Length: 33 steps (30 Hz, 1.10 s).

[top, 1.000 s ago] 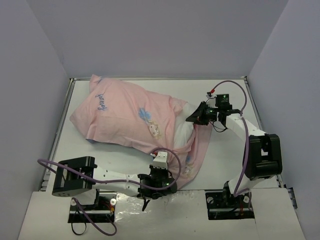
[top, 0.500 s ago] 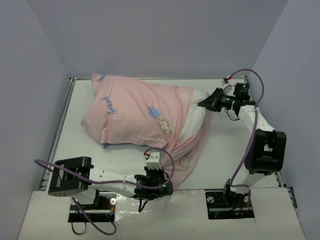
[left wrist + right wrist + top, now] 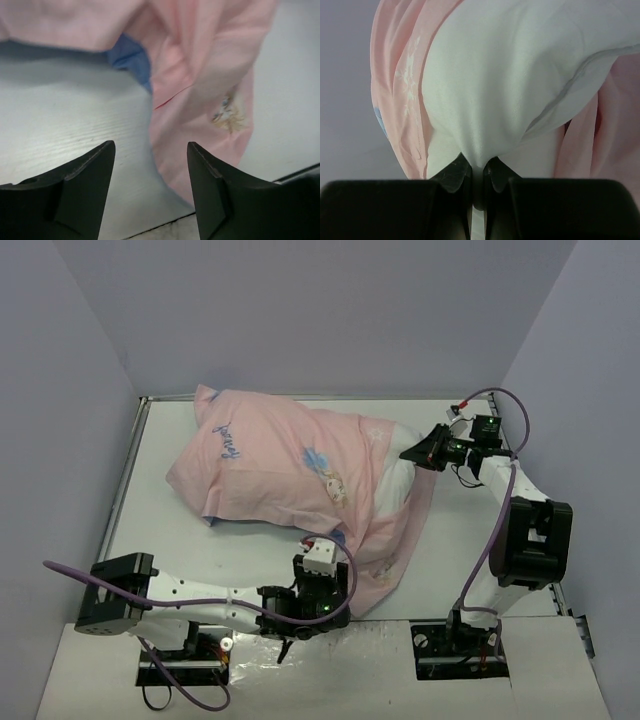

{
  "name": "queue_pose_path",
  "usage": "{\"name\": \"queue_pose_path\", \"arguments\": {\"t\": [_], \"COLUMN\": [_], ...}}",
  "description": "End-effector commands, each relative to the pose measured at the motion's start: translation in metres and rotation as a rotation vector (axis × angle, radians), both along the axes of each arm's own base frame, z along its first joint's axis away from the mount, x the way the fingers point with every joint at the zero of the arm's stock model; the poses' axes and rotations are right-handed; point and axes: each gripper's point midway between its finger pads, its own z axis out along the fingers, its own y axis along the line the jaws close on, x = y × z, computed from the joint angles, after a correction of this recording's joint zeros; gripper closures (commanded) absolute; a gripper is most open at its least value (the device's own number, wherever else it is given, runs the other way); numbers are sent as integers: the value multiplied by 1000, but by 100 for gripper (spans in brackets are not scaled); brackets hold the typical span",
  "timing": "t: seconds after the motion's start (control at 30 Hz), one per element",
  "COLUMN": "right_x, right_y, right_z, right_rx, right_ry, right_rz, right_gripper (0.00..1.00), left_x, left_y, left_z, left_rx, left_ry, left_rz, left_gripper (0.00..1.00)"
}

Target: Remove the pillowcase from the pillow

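The pink pillowcase (image 3: pixel 270 465) still covers most of the white pillow (image 3: pixel 395 475), whose bare end sticks out at the right. My right gripper (image 3: pixel 412 453) is shut on that pillow end; the white cloth (image 3: pixel 485 90) bunches between its fingertips (image 3: pixel 457 172). A loose flap of pillowcase (image 3: pixel 385 555) trails down to the near edge of the table. My left gripper (image 3: pixel 318 570) stands open just short of that flap, with nothing between its fingers (image 3: pixel 95 165); the pink hem (image 3: pixel 200 130) and a bit of blue lining (image 3: pixel 130 57) lie ahead of it.
The white table (image 3: pixel 460 540) is walled by grey panels on three sides. A raised rim (image 3: pixel 130 470) runs along its left side. The table's front edge (image 3: pixel 165 220) lies right under the left fingers.
My left gripper has opened and let go of the pillowcase flap. The right gripper has pulled the pillow end to the right and back; the whole bundle shifted right.
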Motion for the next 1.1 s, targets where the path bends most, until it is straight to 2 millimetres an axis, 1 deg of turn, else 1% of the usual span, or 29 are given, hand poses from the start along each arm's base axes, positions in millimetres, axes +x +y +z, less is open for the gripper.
{"name": "queue_pose_path", "arguments": {"t": [0.0, 0.03, 0.07, 0.1, 0.13, 0.2, 0.23, 0.3, 0.33, 0.37, 0.4, 0.43, 0.47, 0.5, 0.53, 0.57, 0.6, 0.63, 0.67, 0.7, 0.73, 0.8, 0.83, 0.87, 0.9, 0.93, 1.0, 1.03, 1.07], "right_x": [-12, -15, -17, -19, -22, -25, -26, -28, -28, -28, -29, -30, -30, -32, -33, -34, -36, -37, -37, -39, -40, -41, -41, -40, -39, -38, -32, -30, -27], "right_y": [10, 11, 13, 16, 18, 24, 26, 33, 35, 37, 38, 40, 41, 42, 43, 43, 44, 44, 44, 45, 45, 45, 45, 45, 44, 43, 39, 38, 37], "right_z": [24, 22, 21, 21, 20, 20, 20, 23, 27, 30, 34, 37, 40, 44, 46, 48, 51, 52, 54, 58, 59, 64, 65, 66, 69, 70, 74, 73, 73], "right_rx": [2, 1, 1, -1, -2, -3, -3, 3, 4, 9, 12, 15, 19, 26, 29, 33, 39, 42, 45, 51, 54, 59, 65, 67, 69, 70, 76, 79, 99], "right_ry": [-101, -98, -96, -96, -94, -93, -91, -86, -92, -89, -94, -97, -100, -102, -103, -105, -103, -106, -109, -113, -112, -123, -117, -118, -122, -123, -123, -117, -91], "right_rz": [37, 39, 43, 49, 52, 66, 67, 75, 78, 75, 74, 78, 79, 79, 82, 85, 84, 86, 87, 91, 91, 97, 95, 92, 90, 85, 72, 66, 48], "right_gripper": [100, 100, 100, 100, 100, 100, 100, 100, 100, 100, 100, 100, 100, 100, 100, 100, 100, 100, 100, 100, 100, 100, 100, 100, 100, 100, 100, 100, 100], "left_x": [3, 3, 3, 3, 2, 4, 9, 18, 24, 33, 38, 44, 53, 58, 63, 65, 75, 78, 81, 86, 88, 89, 87, 86, 81, 77, 68, 54, 46], "left_y": [-42, -49, -58, -63, -72, -80, -88, -97, -103, -110, -113, -118, -122, -124, -126, -130, -128, -127, -127, -125, -122, -117, -115, -114, -113, -114, -115, -119, -121], "left_z": [86, 99, 114, 123, 138, 148, 153, 153, 145, 149, 146, 136, 135, 132, 122, 120, 119, 109, 106, 103, 93, 83, 76, 72, 66, 63, 57, 49, 44], "left_rx": [-52, -35, -63, -63, -55, -34, -8, 19, 58, 50, 68, 109, 111, 123, 154, 152, 159, 183, 192, 202, 231, 259, 273, 278, 268, 260, 248, 247, 247], "left_ry": [-147, -189, -212, -230, -265, -298, -315, -317, -318, -315, -315, -318, -313, -312, -306, -297, -292, -275, -267, -258, -238, -217, -202, -194, -172, -163, -145, -127, -117], "left_rz": [-140, -186, -200, -223, -265, -294, -323, -355, -376, -400, -410, -431, -448, -459, -469, -492, -482, -488, -490, -487, -487, -485, -488, -489, -499, -508, -518, -562, -581], "left_gripper": [41, 39, 34, 33, 28, 24, 23, 23, 22, 23, 22, 23, 23, 23, 23, 23, 24, 25, 25, 28, 30, 37, 49, 55, 60, 68, 75, 78, 82]}}
